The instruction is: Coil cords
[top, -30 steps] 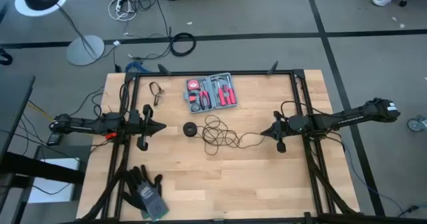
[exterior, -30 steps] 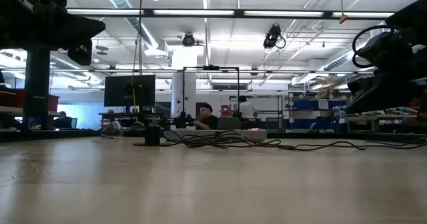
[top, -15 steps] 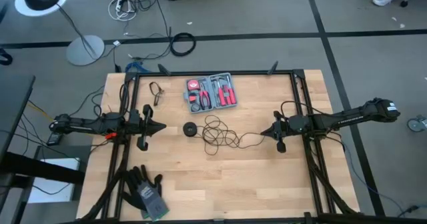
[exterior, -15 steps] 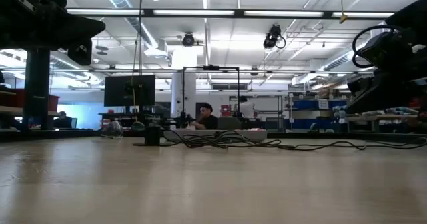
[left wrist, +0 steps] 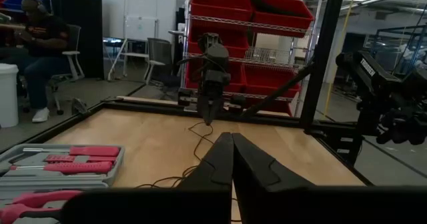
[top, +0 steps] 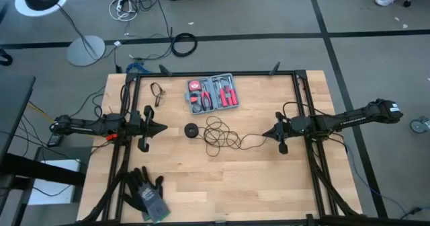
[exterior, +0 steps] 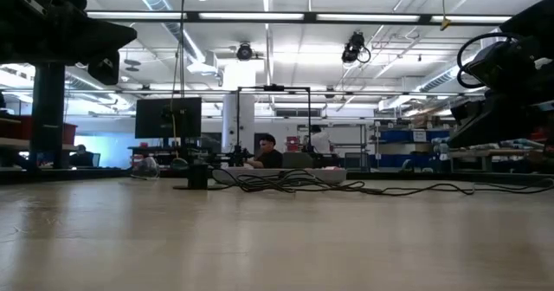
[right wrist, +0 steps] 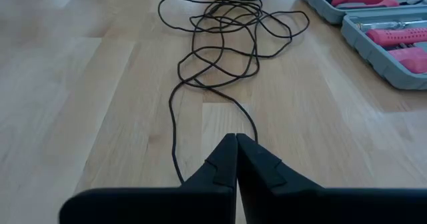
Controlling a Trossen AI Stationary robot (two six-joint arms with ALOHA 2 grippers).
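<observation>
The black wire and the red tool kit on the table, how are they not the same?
The black wire is thin and lies in a loose, messy tangle; the red tool kit is a flat tray with tools set neatly in it. The wire is all black and ends in a small round disc; the tool kit is grey with red handles. The wire trails toward the right gripper; the tool kit lies apart from both grippers. Both rest on the wooden table.
</observation>
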